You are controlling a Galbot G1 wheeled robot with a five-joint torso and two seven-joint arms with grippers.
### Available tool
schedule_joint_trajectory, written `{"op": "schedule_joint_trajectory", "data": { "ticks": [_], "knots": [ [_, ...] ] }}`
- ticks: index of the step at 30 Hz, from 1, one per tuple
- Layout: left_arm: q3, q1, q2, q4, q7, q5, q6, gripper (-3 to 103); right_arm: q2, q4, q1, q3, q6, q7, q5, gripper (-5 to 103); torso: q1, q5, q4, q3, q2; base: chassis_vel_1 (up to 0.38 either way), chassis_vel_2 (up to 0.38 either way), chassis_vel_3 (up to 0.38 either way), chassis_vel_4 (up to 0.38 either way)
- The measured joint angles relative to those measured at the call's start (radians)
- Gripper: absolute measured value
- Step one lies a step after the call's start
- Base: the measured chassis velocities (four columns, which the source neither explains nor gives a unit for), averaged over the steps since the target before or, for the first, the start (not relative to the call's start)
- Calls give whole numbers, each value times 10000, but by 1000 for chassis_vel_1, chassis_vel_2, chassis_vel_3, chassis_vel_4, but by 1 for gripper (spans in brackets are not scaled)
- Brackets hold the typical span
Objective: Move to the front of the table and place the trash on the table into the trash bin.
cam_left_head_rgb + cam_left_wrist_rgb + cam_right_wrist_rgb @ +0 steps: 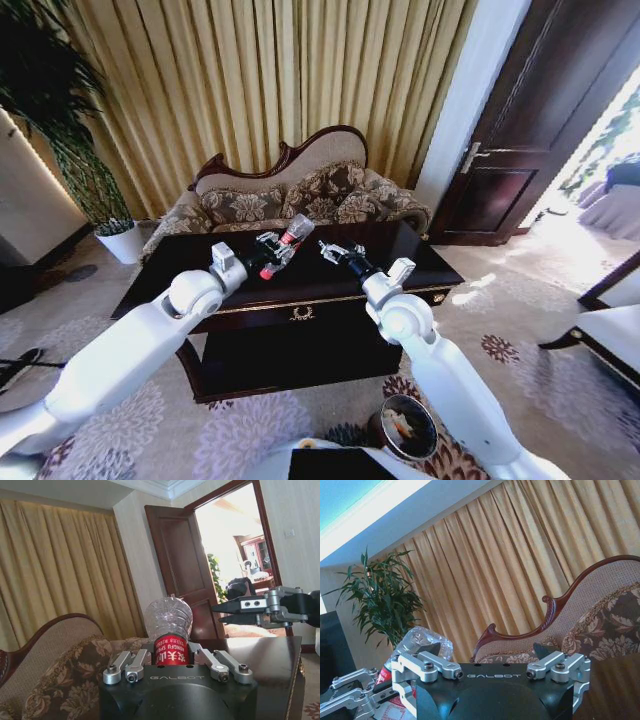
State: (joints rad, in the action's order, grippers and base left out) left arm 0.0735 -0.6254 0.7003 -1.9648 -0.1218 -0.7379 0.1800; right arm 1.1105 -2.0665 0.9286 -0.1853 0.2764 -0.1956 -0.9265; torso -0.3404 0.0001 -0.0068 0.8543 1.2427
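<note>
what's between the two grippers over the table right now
Nothing but bare table top. In the head view, the left gripper grips the bottle, and a short stretch of dark glossy wood separates it from the right gripper.

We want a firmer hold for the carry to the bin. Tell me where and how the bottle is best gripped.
Grip the bottle around its labelled middle, where the left gripper holds it now: fingers either side of the round body. The red label band looks straight-walled, unlike the ribbed, bulging clear end.

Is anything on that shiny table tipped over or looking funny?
Yes. The plastic bottle isn't standing: the left gripper holds it tilted above the table, bottom end up. The right gripper hangs empty beside it.
</note>
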Motion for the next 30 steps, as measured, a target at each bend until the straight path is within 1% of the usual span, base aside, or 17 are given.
{"op": "schedule_joint_trajectory", "data": {
  "ticks": [12, 22, 30],
  "knots": [
    [107, 98, -281, -184, -88, -27, -16, 32, 4, -71, -60, 174, 20, -2, -14, 100, 0, 0, -1, 0, 0, 0, 0, 0, 0],
    [419, 285, -206, -35, -86, -18, -112, 32, 6, -172, -15, 265, 38, 20, -50, 100, -1, 0, -2, 0, 0, 0, 0, 0, 0],
    [401, 377, -190, 190, -184, -18, -225, 32, -37, -269, 93, 195, 55, 128, -98, 100, -1, 1, -2, 0, 0, 0, 0, 0, 0]
  ]
}}
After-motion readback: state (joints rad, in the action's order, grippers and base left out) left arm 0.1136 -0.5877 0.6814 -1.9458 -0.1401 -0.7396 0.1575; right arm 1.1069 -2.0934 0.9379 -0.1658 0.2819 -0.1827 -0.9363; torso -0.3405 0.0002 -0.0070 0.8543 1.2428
